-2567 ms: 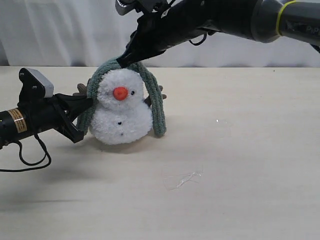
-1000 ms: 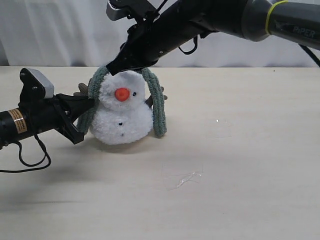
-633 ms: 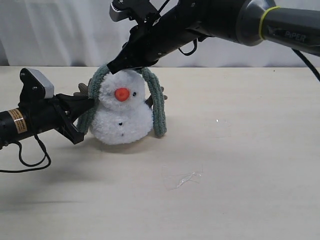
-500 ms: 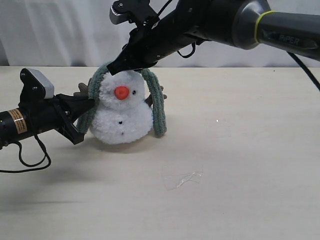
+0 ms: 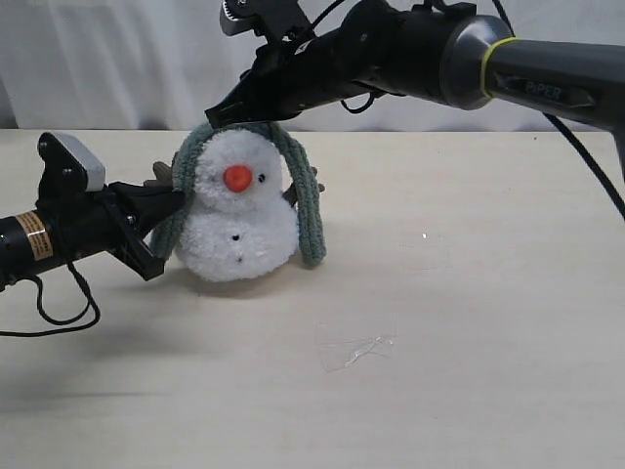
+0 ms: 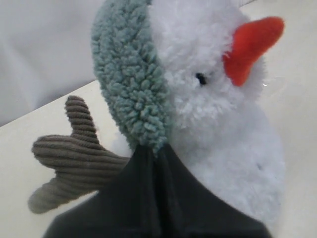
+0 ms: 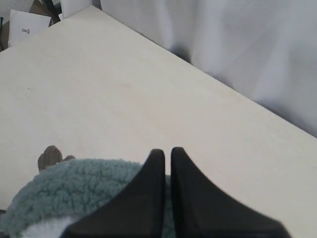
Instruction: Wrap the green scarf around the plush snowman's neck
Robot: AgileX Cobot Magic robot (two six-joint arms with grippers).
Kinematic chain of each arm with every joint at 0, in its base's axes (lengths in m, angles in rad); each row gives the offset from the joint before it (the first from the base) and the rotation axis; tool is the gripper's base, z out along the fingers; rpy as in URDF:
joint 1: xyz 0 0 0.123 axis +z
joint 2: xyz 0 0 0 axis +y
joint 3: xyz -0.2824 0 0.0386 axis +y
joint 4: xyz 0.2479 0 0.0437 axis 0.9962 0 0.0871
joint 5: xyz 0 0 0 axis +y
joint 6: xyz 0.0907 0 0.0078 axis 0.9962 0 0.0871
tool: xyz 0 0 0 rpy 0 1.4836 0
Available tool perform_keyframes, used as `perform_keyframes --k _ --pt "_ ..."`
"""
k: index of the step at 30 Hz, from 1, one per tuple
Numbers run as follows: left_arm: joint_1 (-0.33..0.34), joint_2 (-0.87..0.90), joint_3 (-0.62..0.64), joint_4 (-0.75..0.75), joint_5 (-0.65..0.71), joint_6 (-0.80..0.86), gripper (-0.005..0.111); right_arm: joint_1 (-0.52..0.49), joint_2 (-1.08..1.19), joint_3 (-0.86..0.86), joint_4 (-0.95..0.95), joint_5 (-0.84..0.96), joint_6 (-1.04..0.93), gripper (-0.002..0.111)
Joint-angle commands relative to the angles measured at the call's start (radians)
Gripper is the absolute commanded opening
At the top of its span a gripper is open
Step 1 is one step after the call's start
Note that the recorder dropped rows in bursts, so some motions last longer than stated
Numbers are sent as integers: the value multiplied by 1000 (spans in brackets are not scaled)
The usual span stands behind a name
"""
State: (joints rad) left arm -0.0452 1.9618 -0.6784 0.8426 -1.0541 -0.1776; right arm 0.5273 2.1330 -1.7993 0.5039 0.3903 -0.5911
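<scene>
Green scarf [image 5: 310, 210]: draped over the crown of the snowman's head like a hoop, one strand down each side of the face. The strand on the right of the exterior view hangs free to the table. The other runs down behind the left gripper.
Scarf, close [image 6: 130, 89]: fuzzy knit pressed against the side of the head, just behind the eye.
Scarf, from above [image 7: 74, 191]: curves under the right gripper's black fingers.
Snowman [image 5: 238, 233]: upright on the table, left of centre, orange nose toward the camera. In the left wrist view [image 6: 225, 134] it fills most of the frame.
Neck [image 5: 236, 204]: bare white crease. The scarf sits above it on the head and passes down beside it, not around it.
Arms: brown ribbed branch [image 5: 157, 177] sticks out beside the left gripper, another [image 5: 316, 184] shows behind the free strand.
Left gripper [image 5: 174, 202]: low, reaching in from the left, clenched on the scarf's near strand. In its own view [image 6: 148, 151] the knit runs into the closed tips.
Right gripper [image 5: 217, 114]: reaches across from the upper right, jaws pressed together [image 7: 163, 152], tips lying on the scarf atop the head. Whether any knit is pinched I cannot tell.
Table [image 5: 479, 293]: pale wood, with a scrap of clear film [image 5: 355, 350] lying well apart from the snowman.
Curtain [image 5: 98, 59]: white, behind the table.
</scene>
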Motion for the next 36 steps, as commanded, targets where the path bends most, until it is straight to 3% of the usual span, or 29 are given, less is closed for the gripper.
perform_keyframes --k 1,4,6,11,22,28,36 --pt "-2 -1 -4 -91 -19 -9 0 -2 -2 -2 52 49 -52 4" --pt "-2 -1 -5 -95 11 -43 0 -2 -2 -2 54 69 -61 4" --pt "-2 -1 -29 -73 63 -152 0 -2 -2 -2 57 74 -61 4" --pt "-2 -1 -124 132 184 -364 0 -2 -4 -2 64 93 -62 4" --pt "-2 -1 -212 113 200 -438 0 -2 -40 -2 154 163 -183 4" --pt "-2 -1 -214 103 254 -456 0 -2 -47 -2 172 103 -248 4" --pt "-2 -1 -214 125 238 -456 0 39 -35 -2 222 157 -381 4"
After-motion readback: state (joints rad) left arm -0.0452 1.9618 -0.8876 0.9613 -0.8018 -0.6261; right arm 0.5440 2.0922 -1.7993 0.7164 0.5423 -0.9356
